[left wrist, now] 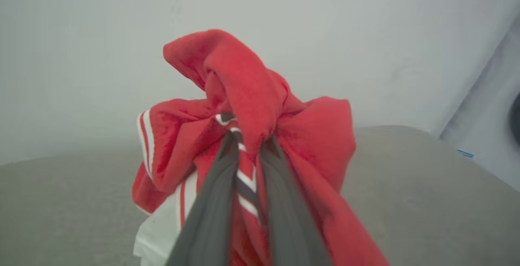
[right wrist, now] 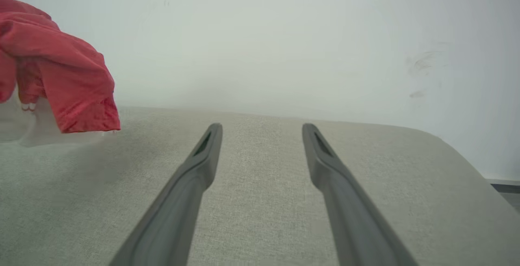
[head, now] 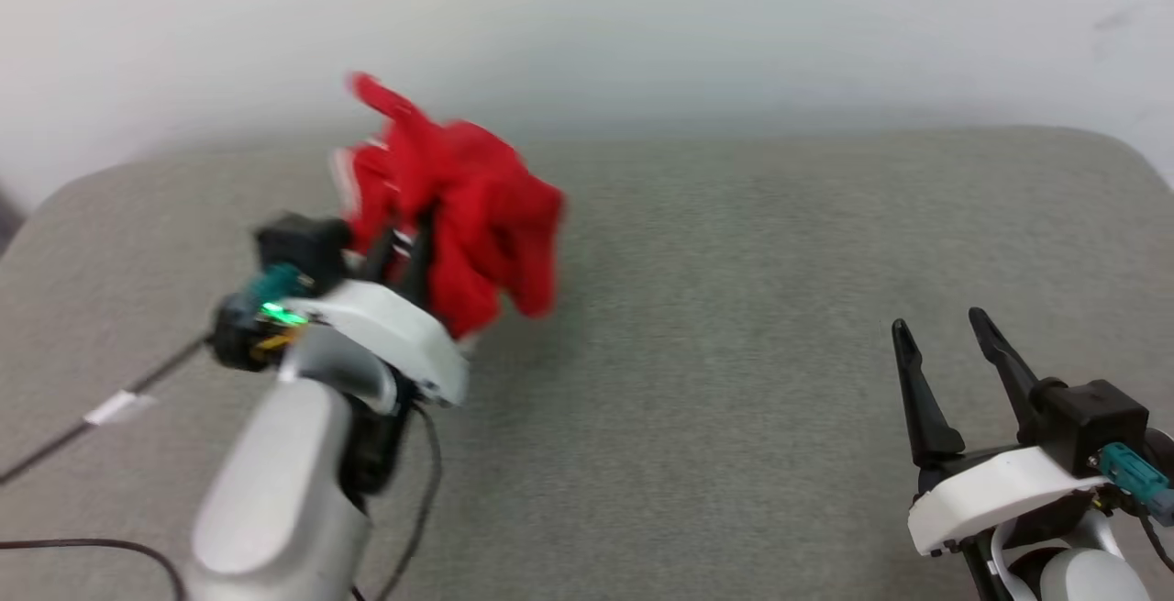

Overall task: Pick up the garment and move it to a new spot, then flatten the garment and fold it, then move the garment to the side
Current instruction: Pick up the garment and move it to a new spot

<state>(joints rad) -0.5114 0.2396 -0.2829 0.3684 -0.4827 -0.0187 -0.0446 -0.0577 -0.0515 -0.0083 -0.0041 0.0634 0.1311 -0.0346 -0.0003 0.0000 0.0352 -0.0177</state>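
The garment [head: 459,206], a red jersey with white sleeves and striped trim, hangs bunched above the grey table at the left. My left gripper [head: 408,248] is shut on it, fingers buried in the cloth. In the left wrist view the two dark fingers [left wrist: 215,201] pinch the striped trim of the garment [left wrist: 252,107], and red folds drape over the tips. A white sleeve hangs low at the left. My right gripper [head: 940,326] stands open at the lower right with nothing between its fingers. The right wrist view has the right gripper [right wrist: 262,127] and a corner of the garment [right wrist: 69,83] at far left.
The grey cloth-covered table [head: 734,307] spreads across the head view, its rounded far edge against a white wall [head: 642,23]. Black cables [head: 83,427] with a white tag trail over the table at the lower left.
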